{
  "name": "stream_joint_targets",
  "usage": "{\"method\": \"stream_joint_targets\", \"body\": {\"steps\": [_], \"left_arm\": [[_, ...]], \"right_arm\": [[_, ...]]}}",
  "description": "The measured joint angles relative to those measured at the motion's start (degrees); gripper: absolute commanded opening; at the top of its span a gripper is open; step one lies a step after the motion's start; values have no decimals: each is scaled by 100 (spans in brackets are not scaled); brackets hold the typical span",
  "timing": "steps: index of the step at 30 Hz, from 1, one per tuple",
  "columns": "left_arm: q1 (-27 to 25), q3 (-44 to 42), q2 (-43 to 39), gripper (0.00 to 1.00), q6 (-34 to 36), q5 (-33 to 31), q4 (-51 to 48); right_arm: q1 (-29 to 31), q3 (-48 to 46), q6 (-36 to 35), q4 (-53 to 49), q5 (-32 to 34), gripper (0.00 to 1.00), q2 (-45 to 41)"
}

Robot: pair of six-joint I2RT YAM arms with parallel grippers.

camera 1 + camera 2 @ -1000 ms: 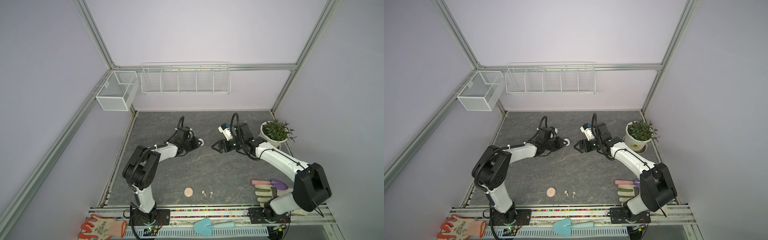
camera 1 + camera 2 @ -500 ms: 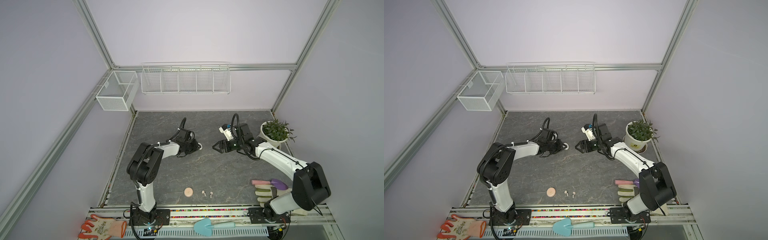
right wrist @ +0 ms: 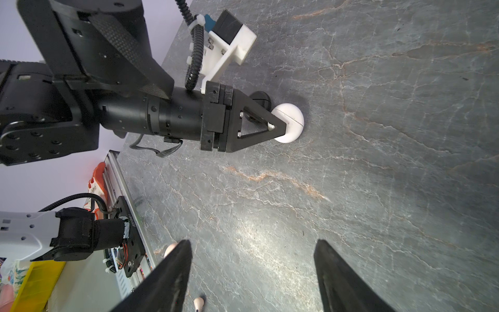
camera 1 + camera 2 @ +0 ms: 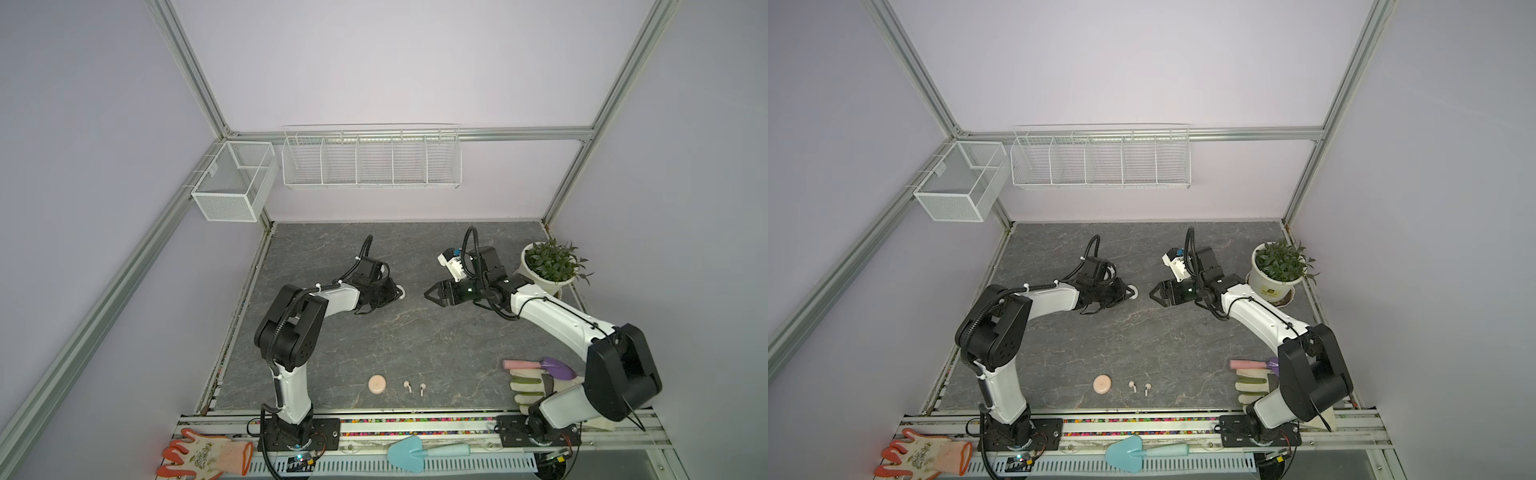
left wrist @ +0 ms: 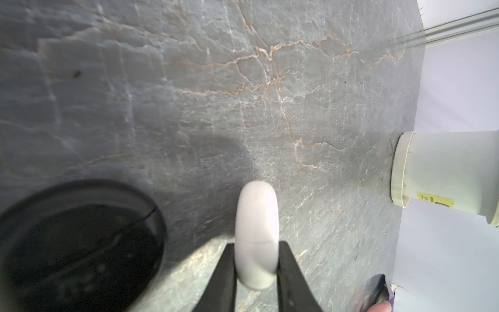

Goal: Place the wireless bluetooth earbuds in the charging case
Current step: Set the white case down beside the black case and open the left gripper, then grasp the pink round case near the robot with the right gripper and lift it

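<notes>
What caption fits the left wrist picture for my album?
Left end effector pinches a white charging case, grey table behind.

No word or number is legible anywhere. A yellow label (image 5: 435,201) sits on the white plant pot (image 5: 445,173) at the right edge of the left wrist view, its dark print too small to make out; in the top right view it is only a yellow patch. At the lower left of the right wrist view, a short row of white characters on a black base plate (image 3: 135,259) is too blurred to read. The orange and white glove (image 4: 205,453), lower left in both top views, bears illegible dark marks
</notes>
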Motion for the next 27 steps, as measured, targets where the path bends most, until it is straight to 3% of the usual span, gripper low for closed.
{"method": "stream_joint_targets", "body": {"steps": [10,22,25,27], "left_arm": [[0,-4,-26,38,116,-9,-304],[9,-96,-496,41,284,-70,-656],[15,-188,-623,41,350,-94,-699],[15,-306,-739,41,378,-92,-704]], "right_arm": [[0,0,-238,-151,83,78,-494],[35,11,-461,-608,129,78,-1110],[293,-212,-560,-474,118,77,-1421],[780,-656,-721,-136,118,78,-1700]]}}
